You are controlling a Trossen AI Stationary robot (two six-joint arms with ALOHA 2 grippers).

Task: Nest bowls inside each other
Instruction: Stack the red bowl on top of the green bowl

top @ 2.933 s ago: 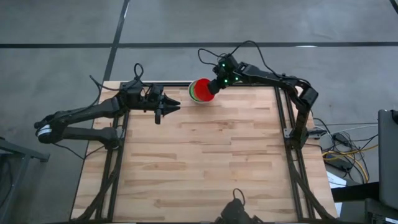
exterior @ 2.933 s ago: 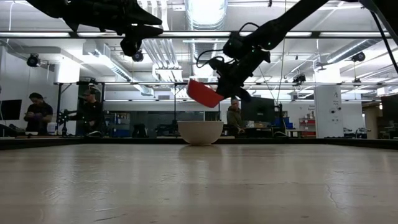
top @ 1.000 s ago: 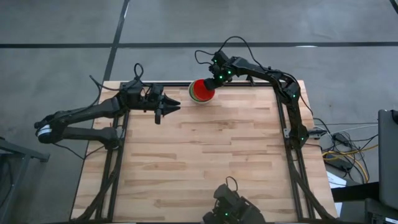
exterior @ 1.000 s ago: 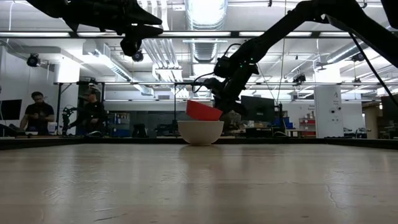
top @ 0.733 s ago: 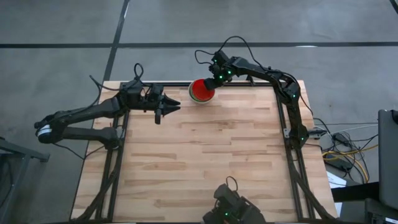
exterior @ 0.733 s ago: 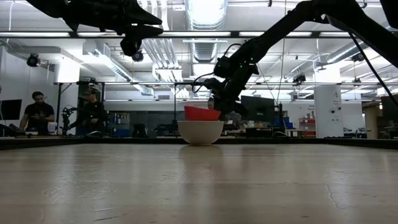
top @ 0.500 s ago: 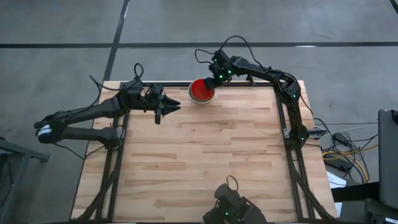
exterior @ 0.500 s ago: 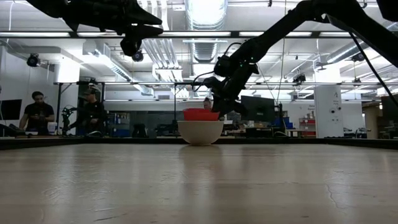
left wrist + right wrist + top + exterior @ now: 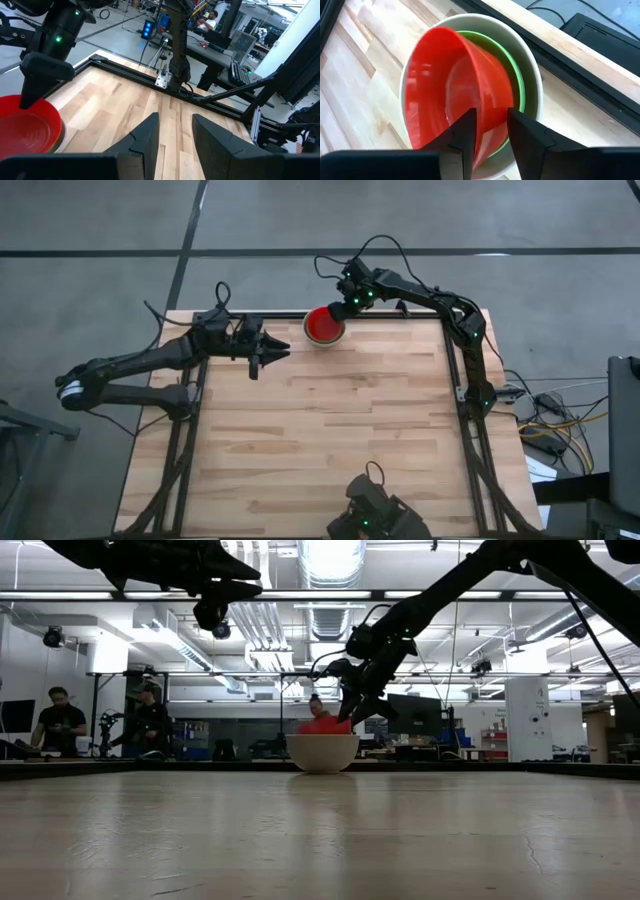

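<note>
The bowls are stacked at the table's far edge. A red bowl (image 9: 450, 85) (image 9: 322, 326) sits tilted inside a green bowl (image 9: 518, 82), and the green bowl sits in a white bowl (image 9: 532, 75) (image 9: 322, 752) that rests on the wood. My right gripper (image 9: 490, 135) (image 9: 352, 715) hangs open just over the stack, one finger on each side of the red bowl's wall. My left gripper (image 9: 275, 352) (image 9: 175, 145) waits open above the table, left of the stack. My right gripper comes slanting down from the far right, with one finger (image 9: 465, 132) inside the red bowl and one finger (image 9: 522, 132) outside its wall (image 9: 492, 125). Whether either finger touches that wall I cannot tell. The red bowl lies in the green bowl, tilted.
A black frame rail (image 9: 580, 65) runs along the far edge right behind the stack. Bare wood (image 9: 330, 430) stretches toward the near edge, where a dark device (image 9: 375, 515) sits. People (image 9: 60, 720) stand in the room beyond.
My right gripper has opened and let go of the red bowl after lowering it. The bowl, held tilted on the stack's rim a second ago, has sunk into the stack, and only its top shows above the white bowl's rim.
</note>
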